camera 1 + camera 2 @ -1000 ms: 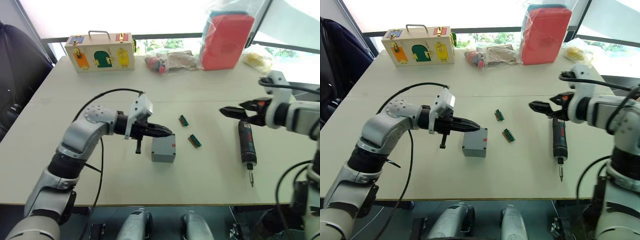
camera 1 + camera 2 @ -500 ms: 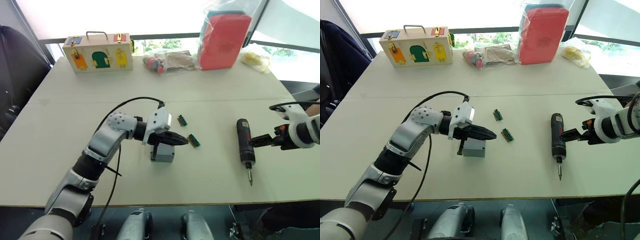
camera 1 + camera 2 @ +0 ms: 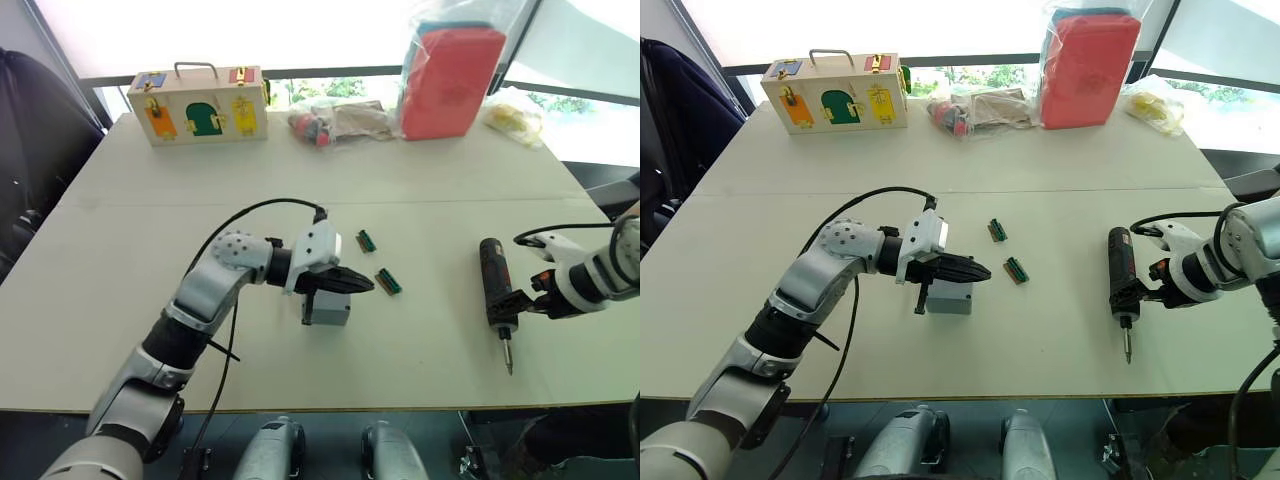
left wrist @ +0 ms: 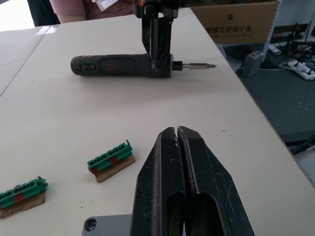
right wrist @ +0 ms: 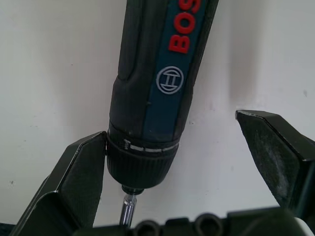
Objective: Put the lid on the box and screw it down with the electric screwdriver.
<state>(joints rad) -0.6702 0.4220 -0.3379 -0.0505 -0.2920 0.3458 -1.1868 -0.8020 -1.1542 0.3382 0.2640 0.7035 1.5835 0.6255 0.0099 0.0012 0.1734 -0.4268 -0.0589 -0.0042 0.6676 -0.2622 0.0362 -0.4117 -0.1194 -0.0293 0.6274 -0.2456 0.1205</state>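
The grey box [image 3: 327, 310] stands at mid table. My left gripper [image 3: 368, 285] is shut and lies across its top, the tips reaching past the box's right side. A flat grey corner with a screw hole [image 4: 92, 224] shows under the fingers; it looks like the lid on the box, but most of the top is hidden. The black electric screwdriver [image 3: 495, 290] lies on the table at the right, bit toward the near edge. My right gripper [image 5: 170, 128] is open and straddles its front collar. One finger [image 5: 81, 172] touches the collar; the other stands apart.
Two green bit strips [image 3: 367, 240] [image 3: 389, 282] lie just right of the box. At the far edge stand a wooden latch box [image 3: 200, 105], a red case in a plastic bag [image 3: 450, 80] and other bags [image 3: 335, 122]. The near table edge [image 3: 400, 408] is close to the screwdriver's bit.
My right gripper came down from above the table and moved in around the screwdriver's front end. My left gripper moved right over the box a second ago and has since held still.
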